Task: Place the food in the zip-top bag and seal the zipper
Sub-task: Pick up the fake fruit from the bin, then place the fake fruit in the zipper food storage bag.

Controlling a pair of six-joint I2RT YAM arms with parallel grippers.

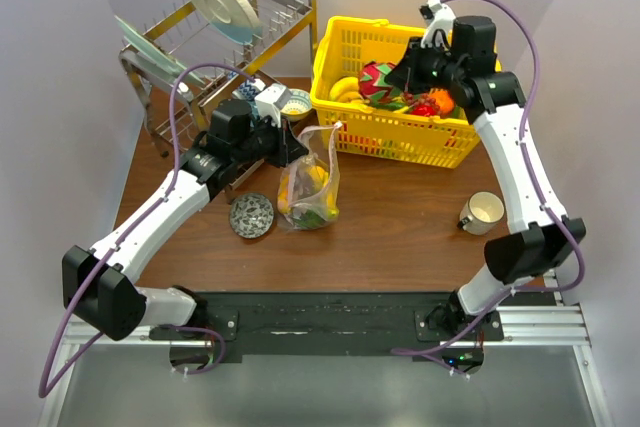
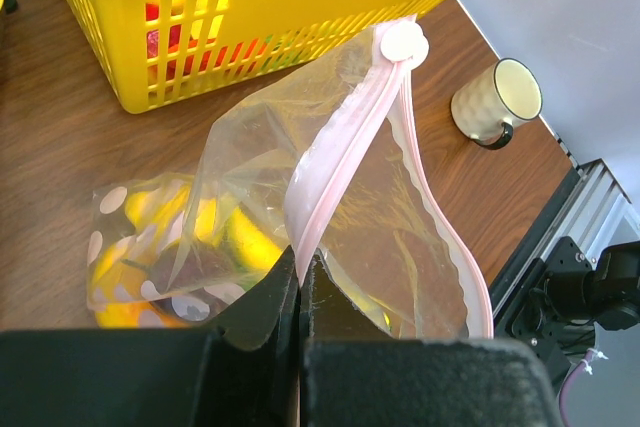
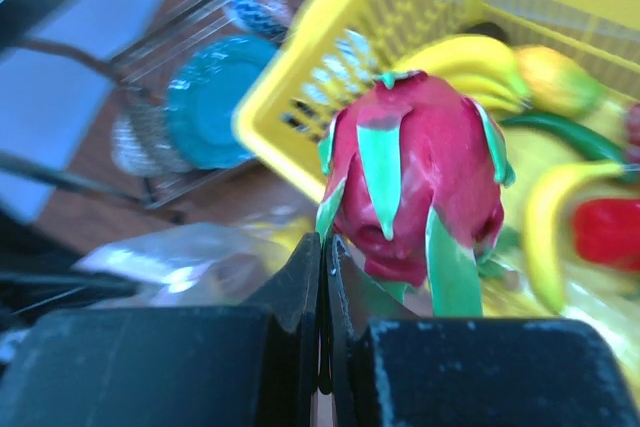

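The clear zip-top bag [image 1: 310,187] lies on the table in front of the yellow basket [image 1: 440,142], with yellow and green food pieces [image 2: 170,237] inside. My left gripper [image 2: 300,265] is shut on the pink zipper [image 2: 340,147] strip at the bag's mouth and holds it up, with the white slider [image 2: 403,44] at the far end. The mouth gapes open to the right. My right gripper [image 3: 325,244] is shut on a green leaf of a pink dragon fruit [image 3: 420,187], held over the basket's left part [image 1: 378,80]. Bananas [image 3: 470,52] and red pieces [image 3: 605,232] lie in the basket.
A dish rack [image 1: 200,57] with plates stands at the back left. A small bowl [image 1: 295,102] sits beside it. A round grey patterned disc [image 1: 251,215] lies left of the bag. A white cup [image 1: 482,212] stands at the right.
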